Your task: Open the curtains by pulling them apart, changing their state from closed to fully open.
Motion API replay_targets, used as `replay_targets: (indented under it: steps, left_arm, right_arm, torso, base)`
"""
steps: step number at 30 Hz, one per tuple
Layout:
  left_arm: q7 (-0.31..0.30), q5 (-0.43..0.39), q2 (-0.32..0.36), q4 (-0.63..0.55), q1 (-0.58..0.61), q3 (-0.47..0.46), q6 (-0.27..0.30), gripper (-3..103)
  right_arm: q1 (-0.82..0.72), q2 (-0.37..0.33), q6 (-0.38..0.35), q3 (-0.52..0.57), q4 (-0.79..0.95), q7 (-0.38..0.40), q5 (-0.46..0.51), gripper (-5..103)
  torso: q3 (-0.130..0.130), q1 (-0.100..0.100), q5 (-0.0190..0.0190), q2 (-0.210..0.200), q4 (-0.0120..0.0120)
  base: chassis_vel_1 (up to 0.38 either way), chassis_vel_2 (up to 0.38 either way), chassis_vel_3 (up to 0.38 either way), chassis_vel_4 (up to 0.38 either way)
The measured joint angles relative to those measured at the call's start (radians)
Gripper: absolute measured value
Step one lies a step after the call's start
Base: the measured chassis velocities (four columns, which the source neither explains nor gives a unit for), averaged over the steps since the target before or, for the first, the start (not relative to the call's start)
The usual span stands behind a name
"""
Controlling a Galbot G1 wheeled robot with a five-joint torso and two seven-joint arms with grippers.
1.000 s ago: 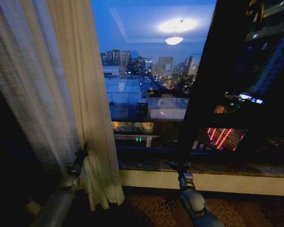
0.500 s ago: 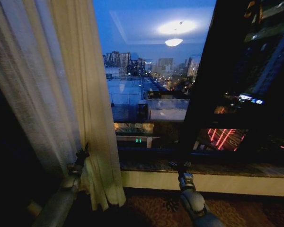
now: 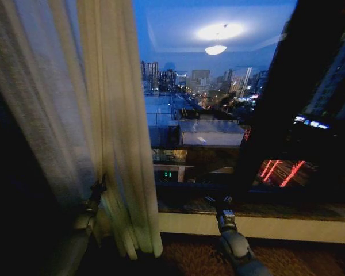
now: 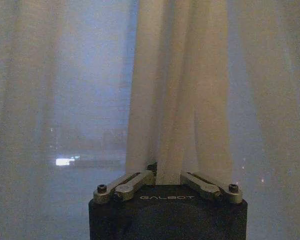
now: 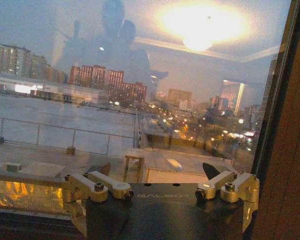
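Sheer cream pleated floor-length curtains [image 3: 92, 115]: bunched at window's left, hanging vertical, hem near floor; fabric folds pinched low down.

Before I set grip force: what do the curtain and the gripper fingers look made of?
The curtains: thin sheer woven fabric, matte cream; light glows through the pleats, so likely voile or similar. The left gripper, shut on a gathered fold, has fingers of bare brushed-looking metal with dark screws. The right gripper, open before the window glass, has matching metal fingers.
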Motion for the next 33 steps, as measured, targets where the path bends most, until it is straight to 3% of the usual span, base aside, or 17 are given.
replay_targets:
  steps: [6,14,18,19,22,23,28,33]
  left_arm:
    - [0.0,0.0,-0.001,0.0,0.004,0.001,0.002,0]
    - [-0.012,0.0,-0.009,-0.007,0.011,0.0,0.0,0]
    - [-0.105,0.023,-0.018,-0.011,-0.002,-0.002,0.036,0]
    - [-0.105,0.023,-0.018,-0.011,-0.002,-0.002,0.036,0]
    - [-0.201,0.042,-0.022,0.005,-0.032,-0.011,0.07,0]
    - [-0.201,0.042,-0.022,0.005,-0.032,-0.011,0.07,0]
    - [-0.385,0.078,-0.019,0.06,-0.093,-0.042,0.137,0]
    - [-0.41,0.081,0.005,0.136,-0.133,-0.074,0.136,0]
  right_arm:
    - [0.0,-0.001,0.0,0.0,0.0,0.0,0.0,100]
    - [0.0,0.0,0.0,0.0,0.0,0.0,0.0,100]
    - [0.0,0.0,0.0,0.0,0.0,0.0,0.0,100]
    - [0.0,0.0,0.0,0.0,0.0,0.0,0.0,100]
    - [0.0,0.0,0.0,0.0,0.0,0.0,0.0,100]
    - [0.0,0.0,0.0,0.0,0.0,0.0,0.0,100]
    - [0.0,0.0,0.0,0.0,0.0,0.0,0.0,100]
    - [0.0,0.0,0.0,0.0,0.0,0.0,0.0,100]
  torso:
    - [0.0,0.0,0.001,0.0,-0.001]
    - [0.0,0.0,0.0,0.0,-0.0005]
    - [0.0,0.0,0.0005,0.0,-0.0004]
    - [0.0,0.0,0.0005,0.0,-0.0004]
    - [0.0,0.0,0.0008,0.0,-0.0007]
    - [0.0,0.0,0.0008,0.0,-0.0007]
    - [0.0,0.0,0.0004,0.0,-0.0007]
    - [0.0,0.0,0.0006,0.0,-0.0006]
  base:
    - [-0.008,-0.022,0.004,0.028]
    - [-0.01,-0.014,0.007,0.01]
    - [0.0,0.0,0.0,0.0]
    - [0.0,0.0,0.0,0.0]
    - [0.0,0.0,0.0,0.0]
    - [0.0,0.0,0.0,0.0]
    - [0.0,0.0,0.0,0.0]
    - [0.0,0.0,0.0,0.0]
